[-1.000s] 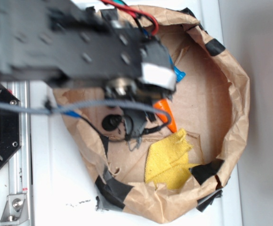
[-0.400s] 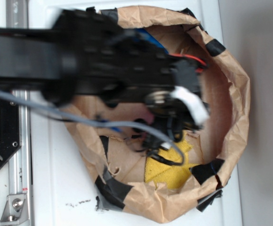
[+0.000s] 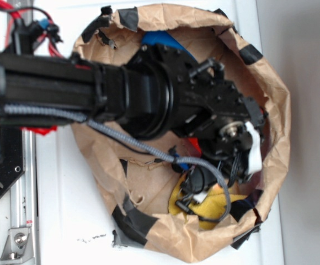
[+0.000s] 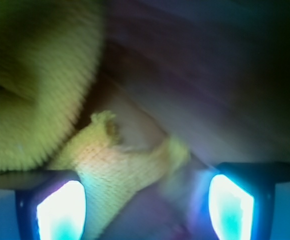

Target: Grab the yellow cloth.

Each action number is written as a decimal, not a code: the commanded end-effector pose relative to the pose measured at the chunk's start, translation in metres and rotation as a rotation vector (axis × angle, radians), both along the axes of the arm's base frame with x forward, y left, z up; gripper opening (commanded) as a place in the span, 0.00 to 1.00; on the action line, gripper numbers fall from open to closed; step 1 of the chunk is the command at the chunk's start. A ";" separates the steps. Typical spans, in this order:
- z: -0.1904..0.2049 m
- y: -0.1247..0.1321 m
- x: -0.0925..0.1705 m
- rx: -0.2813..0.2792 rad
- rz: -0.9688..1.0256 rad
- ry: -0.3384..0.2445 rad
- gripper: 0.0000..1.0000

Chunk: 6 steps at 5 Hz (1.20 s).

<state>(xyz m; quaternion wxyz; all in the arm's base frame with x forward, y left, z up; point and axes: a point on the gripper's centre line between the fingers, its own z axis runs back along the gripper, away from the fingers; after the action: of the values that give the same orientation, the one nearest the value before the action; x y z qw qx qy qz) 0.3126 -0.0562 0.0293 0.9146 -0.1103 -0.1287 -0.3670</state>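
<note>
The yellow cloth (image 3: 212, 208) lies on the floor of a brown paper nest (image 3: 278, 110), near its lower rim, mostly hidden under the black arm (image 3: 149, 94). My gripper (image 3: 234, 168) is down inside the nest, right over the cloth. In the wrist view the yellow cloth (image 4: 40, 90) fills the upper left, and a folded corner of it reaches down between the two glowing fingertips (image 4: 60, 210). My gripper (image 4: 145, 210) is open, its jaws wide apart with part of the cloth in the gap.
The paper nest's crumpled walls, patched with black tape (image 3: 135, 218), ring the gripper. An orange toy carrot (image 3: 193, 146) and a blue object (image 3: 163, 40) peek out beside the arm. A metal rail (image 3: 19, 193) runs along the left of the white tabletop.
The arm has swung right and down into the nest, from above the carrot to over the yellow cloth, which it now mostly covers.
</note>
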 end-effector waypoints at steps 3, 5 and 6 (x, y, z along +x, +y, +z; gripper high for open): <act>0.039 -0.030 -0.037 -0.076 -0.186 -0.144 1.00; 0.006 -0.038 -0.024 -0.074 -0.206 -0.084 1.00; 0.009 -0.037 -0.018 -0.061 -0.180 -0.097 0.58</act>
<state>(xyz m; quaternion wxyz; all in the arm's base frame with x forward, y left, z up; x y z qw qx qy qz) 0.3088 -0.0832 0.0276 0.8761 -0.1416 -0.1570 -0.4332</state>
